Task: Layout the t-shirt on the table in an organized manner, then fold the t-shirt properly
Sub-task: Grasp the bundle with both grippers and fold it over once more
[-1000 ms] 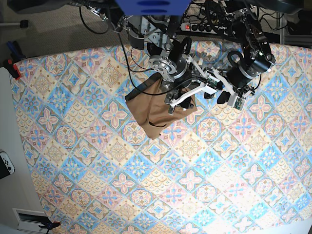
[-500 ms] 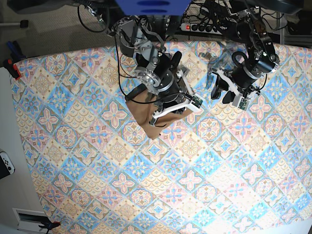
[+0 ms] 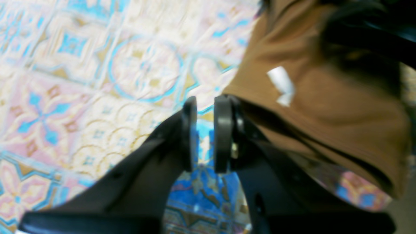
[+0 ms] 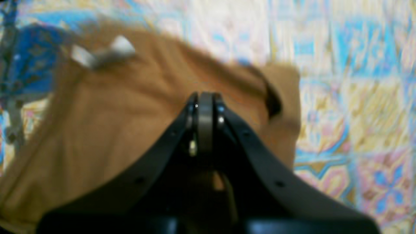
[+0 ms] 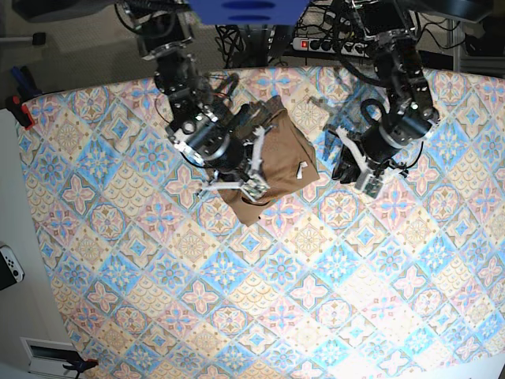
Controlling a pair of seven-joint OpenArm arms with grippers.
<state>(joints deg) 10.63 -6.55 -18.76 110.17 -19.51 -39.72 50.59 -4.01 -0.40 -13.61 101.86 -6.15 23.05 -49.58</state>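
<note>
On the far half of the tabletop [image 5: 158, 300], seen from the base view, we find the t-shirt [image 5: 280, 154] bunched into a compact brown heap with a small white tag [image 5: 301, 167] showing on its right side. Our right gripper [image 5: 256, 183] sits at the heap's left edge, while our left gripper [image 5: 347, 170] hangs just to the right of the cloth, apart from it.

From the left wrist view, the left gripper [image 3: 205, 133] has its fingers [image 3: 189, 130] nearly together, a thin slot of patterned tabletop [image 3: 65, 97] visible between them, nothing pinched. The t-shirt [image 3: 325, 107] lies to the right, its white tag [image 3: 282, 85] plain to see (the picture is rather blurred).

From the right wrist view, the right gripper [image 4: 204, 107] is pressed fully together over the t-shirt [image 4: 113, 123]; whether any cloth is caught between the tips we cannot tell. The tag [image 4: 102, 53] sits at upper left.
</note>
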